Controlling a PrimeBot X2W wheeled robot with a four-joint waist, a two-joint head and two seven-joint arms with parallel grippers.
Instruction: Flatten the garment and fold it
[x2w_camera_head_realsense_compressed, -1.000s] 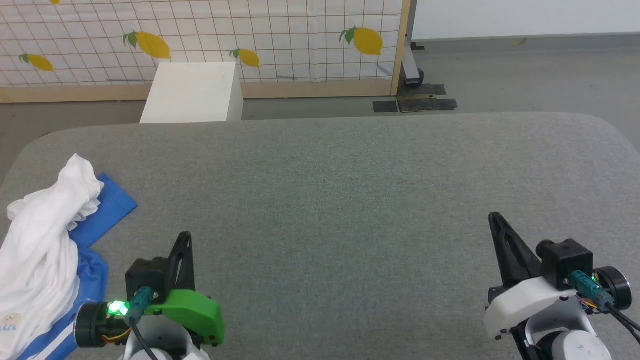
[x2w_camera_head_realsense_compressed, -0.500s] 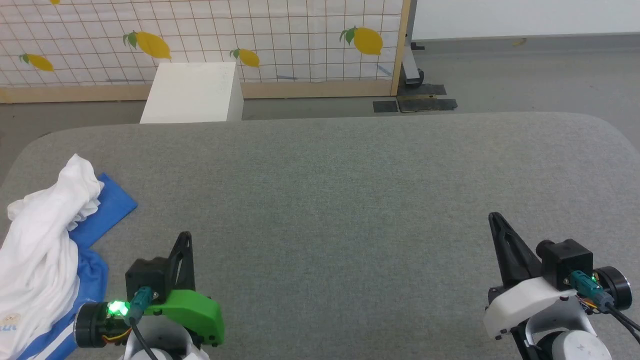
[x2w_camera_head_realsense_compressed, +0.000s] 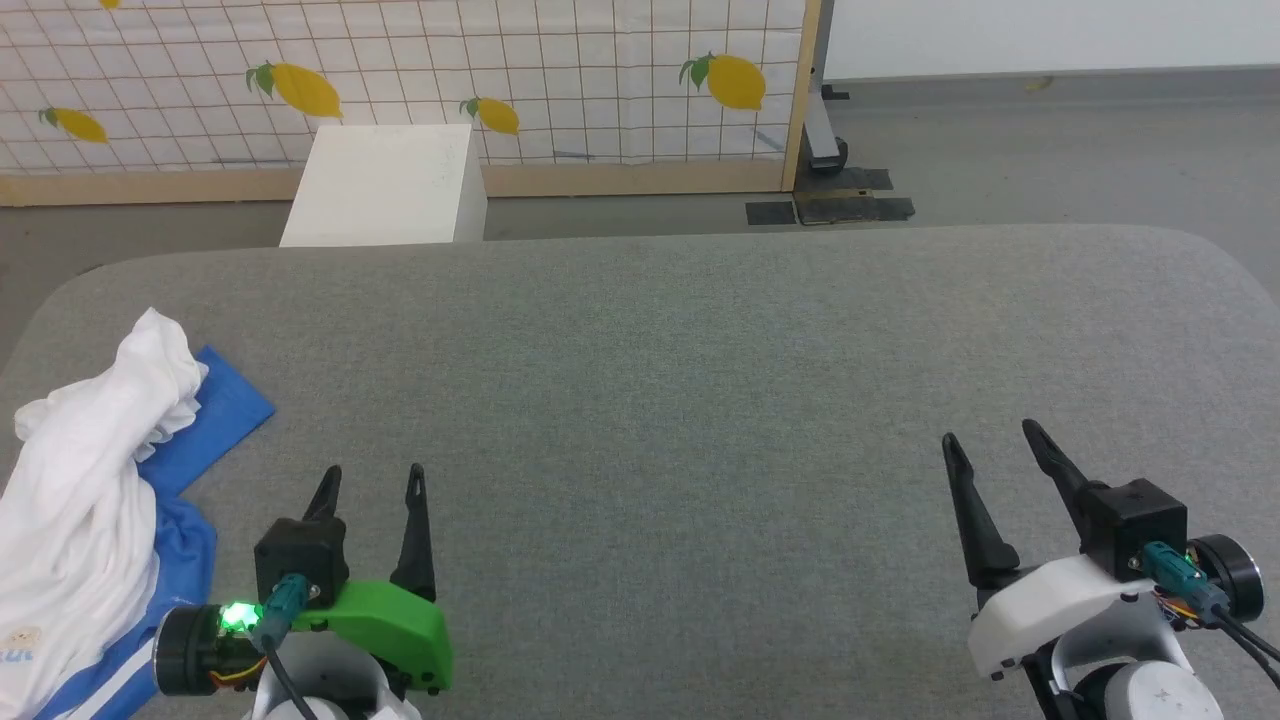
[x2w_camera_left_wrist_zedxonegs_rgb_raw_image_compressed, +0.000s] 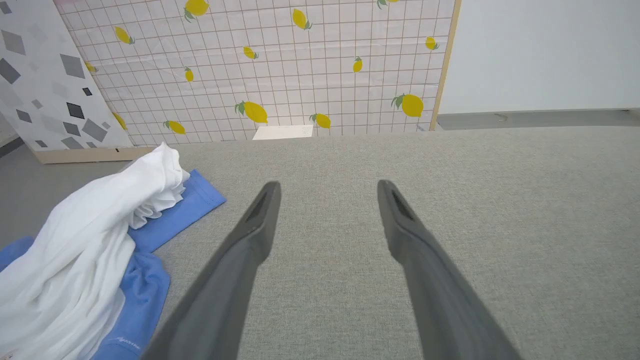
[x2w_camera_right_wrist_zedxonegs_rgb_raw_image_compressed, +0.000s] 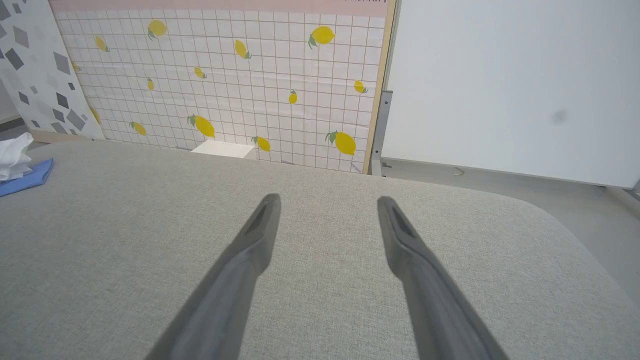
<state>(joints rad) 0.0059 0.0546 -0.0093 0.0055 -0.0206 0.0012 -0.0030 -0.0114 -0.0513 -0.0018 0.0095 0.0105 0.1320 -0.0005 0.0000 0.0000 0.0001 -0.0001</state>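
Nearest, well above the grey padded table: left gripper and right gripper, fingers parted on both, holding nothing. Just left of the left gripper, not touching, at the table's left edge: the garment, bunched, white over blue. Likely slips off that edge if tugged outward by one loose layer; stays twisted if pinched through several folds. Far behind, white box and lemon-print screen.
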